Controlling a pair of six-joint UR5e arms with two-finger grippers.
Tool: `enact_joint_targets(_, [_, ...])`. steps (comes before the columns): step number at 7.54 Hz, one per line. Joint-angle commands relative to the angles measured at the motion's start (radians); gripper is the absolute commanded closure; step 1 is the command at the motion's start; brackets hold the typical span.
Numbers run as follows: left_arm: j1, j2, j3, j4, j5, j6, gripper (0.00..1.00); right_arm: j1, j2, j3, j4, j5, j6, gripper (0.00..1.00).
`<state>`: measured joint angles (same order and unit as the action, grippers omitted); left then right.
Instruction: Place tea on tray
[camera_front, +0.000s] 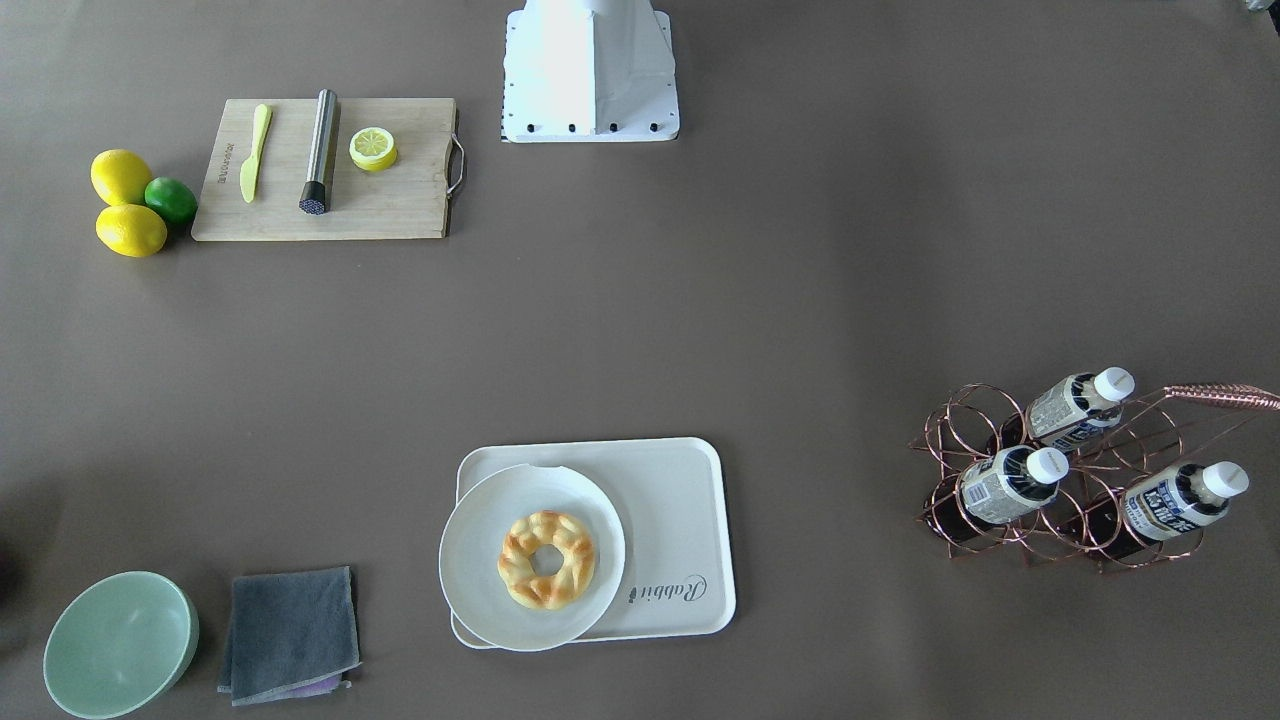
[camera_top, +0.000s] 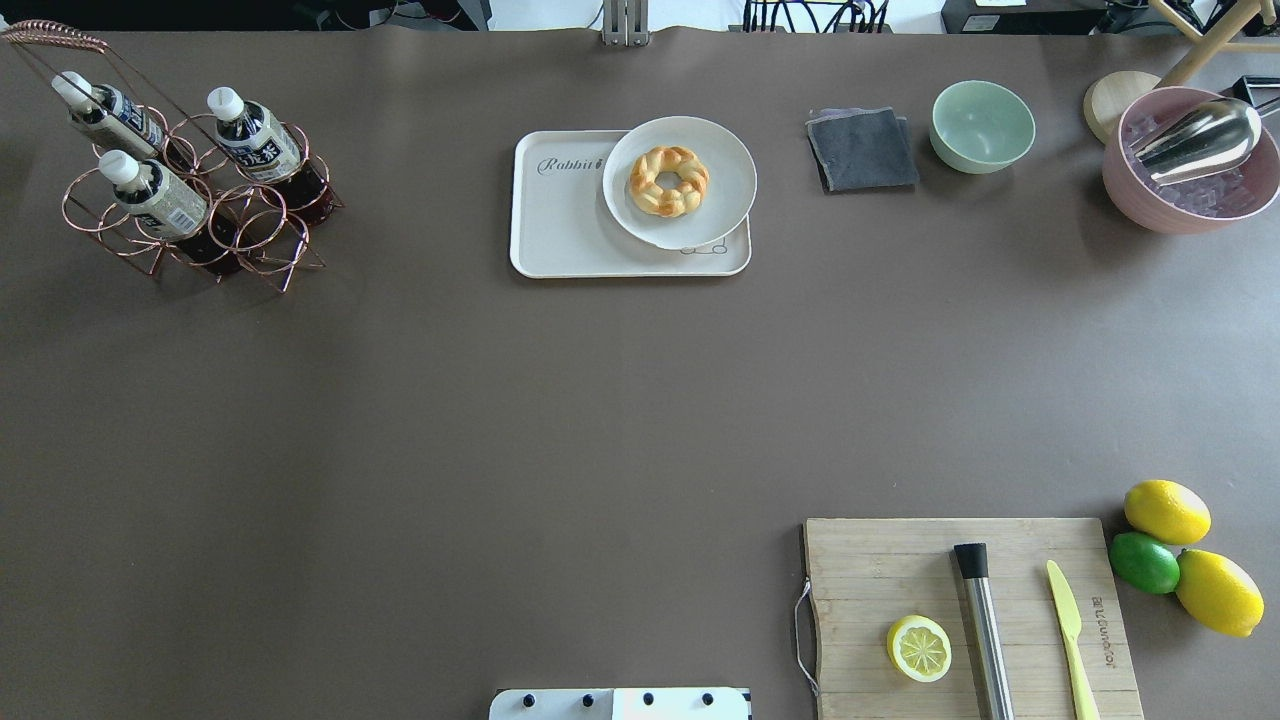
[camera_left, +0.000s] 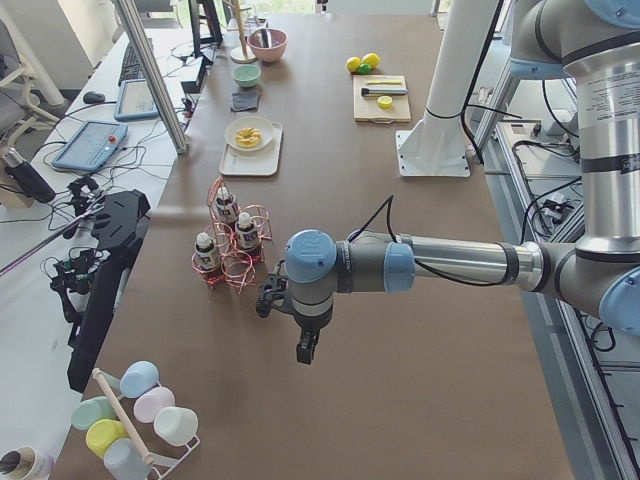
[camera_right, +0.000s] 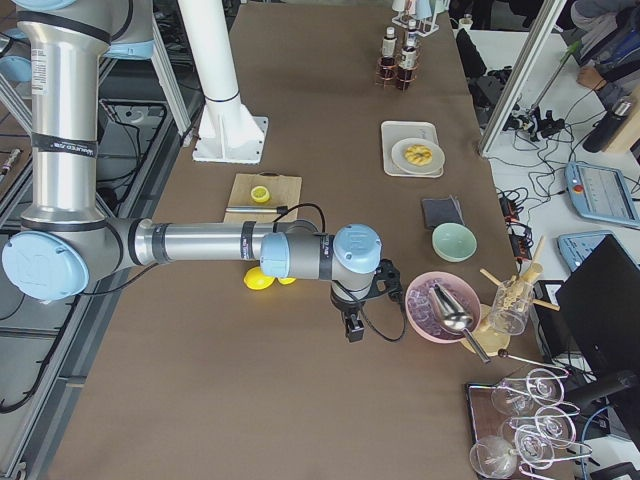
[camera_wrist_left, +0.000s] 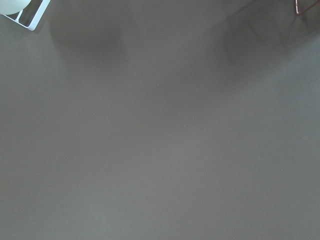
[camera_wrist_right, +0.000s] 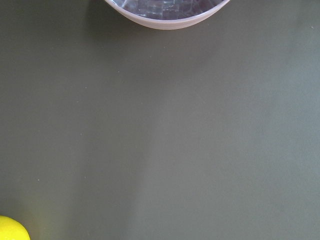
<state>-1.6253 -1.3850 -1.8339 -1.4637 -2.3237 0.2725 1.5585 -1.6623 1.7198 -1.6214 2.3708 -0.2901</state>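
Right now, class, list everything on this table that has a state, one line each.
Three clear plastic tea bottles with white caps: capped, upright in copper wire rack.
Cream rectangular plastic tray: bears round white plate, no bottle on it.
Plate: holds braided bread ring.
Pale green bowl: empty.
Grey cloth: folded.
Left tool: open or shut, cannot tell.
Right tool: cannot tell.

Overhead and front-facing views look steeply down from opposite sides, both holding the tray (camera_top: 560, 230). Two end views look along the surface (camera_left: 420, 330). Wrist cameras face it closely.
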Motion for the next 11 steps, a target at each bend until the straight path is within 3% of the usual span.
enact_joint_targets(1, [-0.002,0.001,-0.013,-0.001,-0.002,-0.001,0.03,0.000,0.001,-0.002,0.000,-0.002,0.000,0.00])
enact_joint_targets(9, [-0.004,0.000,-0.040,-0.012,-0.005,-0.004,0.02,0.000,0.006,0.004,0.000,0.010,0.029,0.00])
enact_joint_targets(11, [0.033,-0.015,-0.121,-0.062,-0.066,-0.220,0.03,0.000,0.003,0.003,0.000,0.013,0.028,0.00])
